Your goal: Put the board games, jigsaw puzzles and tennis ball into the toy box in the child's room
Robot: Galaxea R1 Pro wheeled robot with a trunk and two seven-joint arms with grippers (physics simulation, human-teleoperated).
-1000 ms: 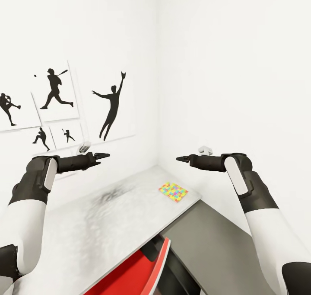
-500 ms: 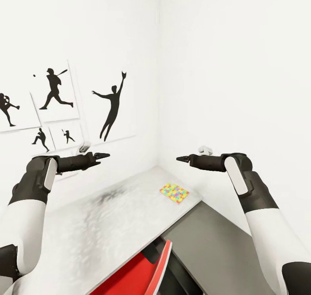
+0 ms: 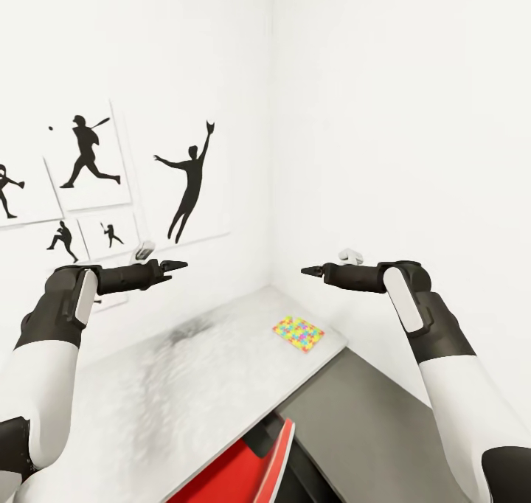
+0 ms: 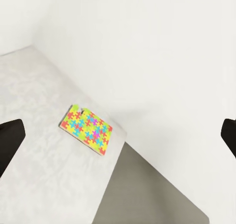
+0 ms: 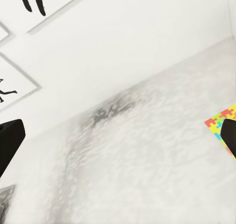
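We face a white corner of the child's room, with the black silhouette pictures [image 3: 96, 186] of sports players on the left wall. Below us the light-grey table [image 3: 184, 385] runs toward the far corner, and at its right end it meets a lower dark-grey section [image 3: 369, 429]. One jigsaw puzzle [image 3: 298, 333] lies flat on the table near its far right corner, close to the edge above the dark section; our left wrist view shows it too [image 4: 87, 129], a thin slab of yellow, red, blue and green pieces, and the right wrist view catches a corner of it [image 5: 219, 124] beside one finger. Our left gripper [image 3: 175, 265] is held in the air above the near left part of the table, pointing right, and our right gripper [image 3: 311, 271] is held at about the same height, pointing left toward it, well apart from it. In the wrist views the dark fingertips [image 4: 11, 135] of each gripper stand at opposite sides with a wide gap between them, so both are released and grasp nothing. Neither touches the puzzle. A red chair back [image 3: 243, 466] shows below the table's near edge.
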